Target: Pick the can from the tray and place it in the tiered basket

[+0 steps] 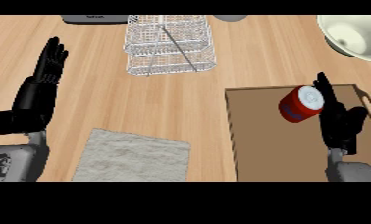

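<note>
One can (299, 105) upright on the tray (275, 154), tiered basket (170, 46) not yet reached

Far to the left of the tray, your left hand (39, 90) rests open, fingers straight and pointing up. It has no part in this pick, so it sits well clear of the route. Just left of the tray's near half lies a flat grey cloth (130, 154). Beyond the tray's far-left corner stands the white wire tiered basket, which is where you are bound. On the tray's far-right part you have the red can, standing upright with its pale top facing up. That suggests it is standing free rather than being handled. Your right hand (339, 122) is at the tray's right edge, against the can's right side. It is not closed round the can. Beyond the tray's far-right corner sits a pale bowl (351, 31), so plan your carry leftward, away from it.
</note>
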